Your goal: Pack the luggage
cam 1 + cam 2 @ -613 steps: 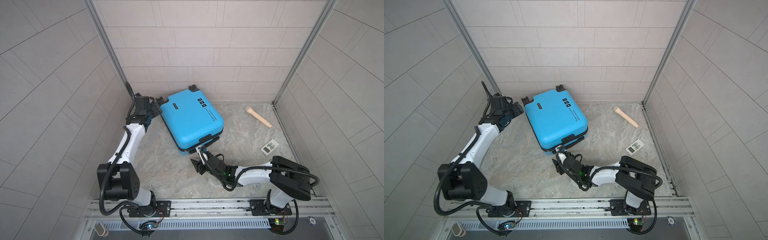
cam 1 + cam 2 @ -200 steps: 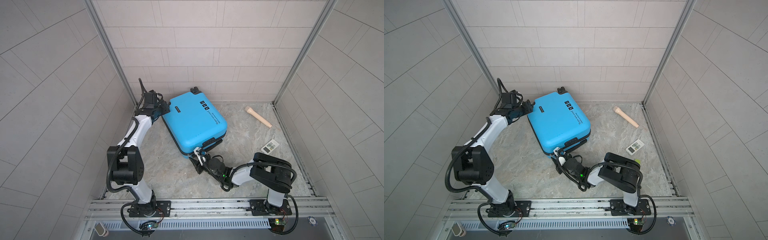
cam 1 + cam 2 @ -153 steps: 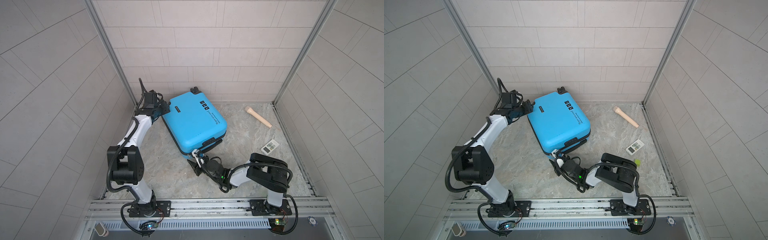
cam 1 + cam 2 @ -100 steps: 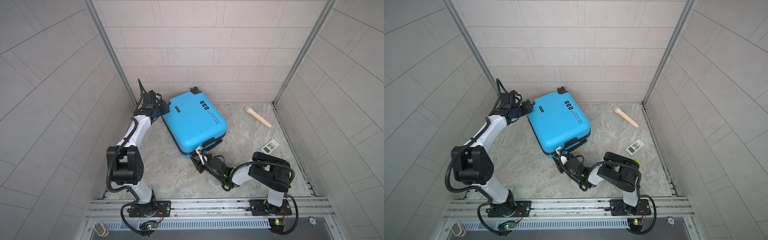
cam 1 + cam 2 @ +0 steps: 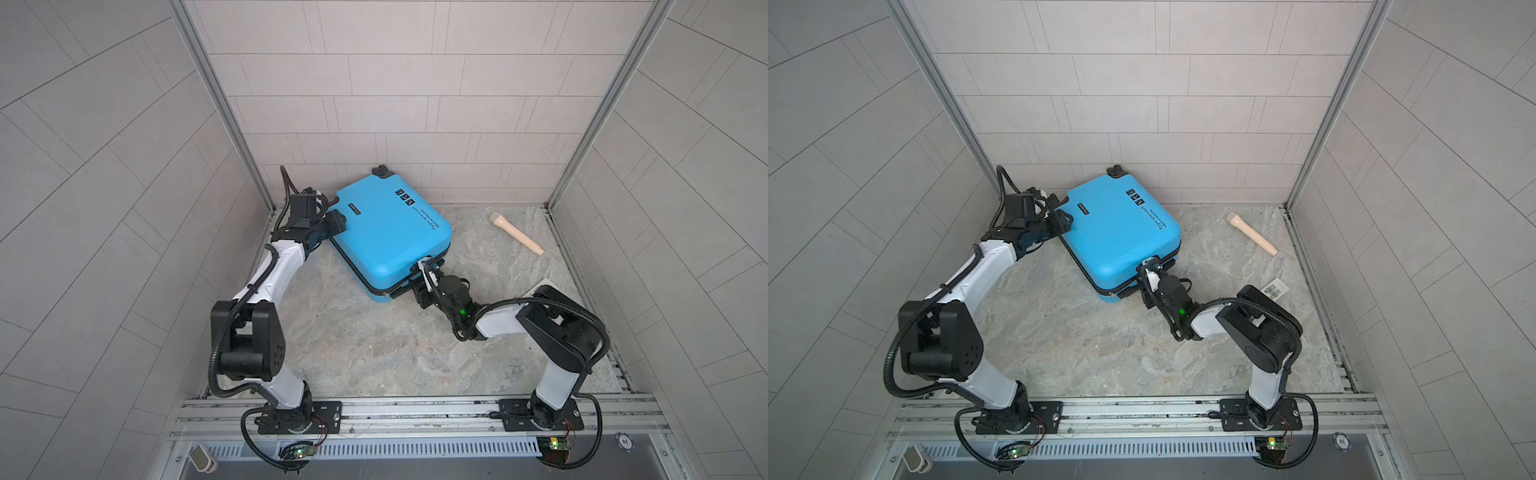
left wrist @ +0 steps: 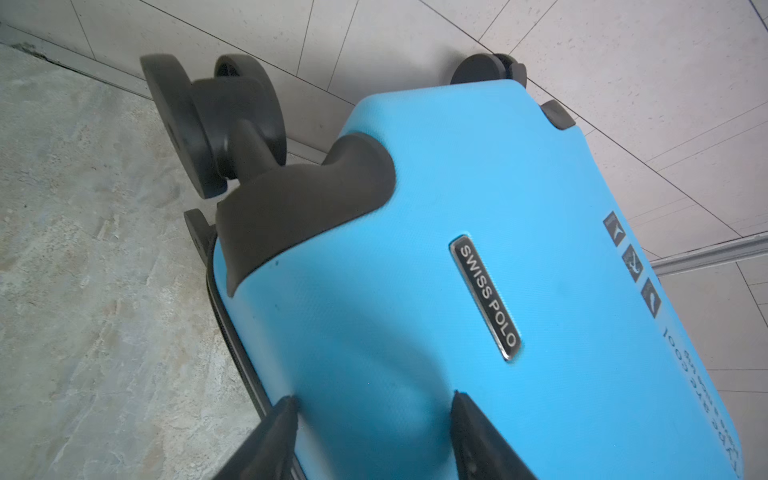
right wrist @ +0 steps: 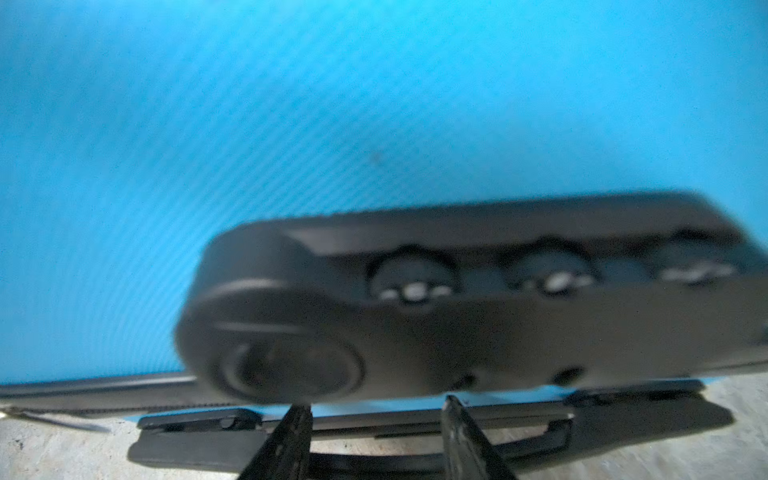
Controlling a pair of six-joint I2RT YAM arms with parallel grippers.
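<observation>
Because the luggage (image 5: 390,232) is shut, nobody can see what is inside it. It lies flat on the floor (image 5: 365,349), close to the back wall (image 5: 415,104). The left gripper (image 6: 374,411) has its jaws apart on the blue corner by a wheel (image 6: 178,124). The right gripper (image 7: 376,409) has its jaws apart at the black combination lock (image 7: 199,453). The left gripper is nearer to the luggage than a few seconds ago.

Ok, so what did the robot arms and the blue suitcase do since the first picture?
The left gripper swung in to the far-left corner of the luggage, jaws open. The right gripper moved up to its near edge, by the combination lock. The luggage slid slightly to the right. Unchanged: the luggage is shut and the wooden stick lies where it was.
</observation>
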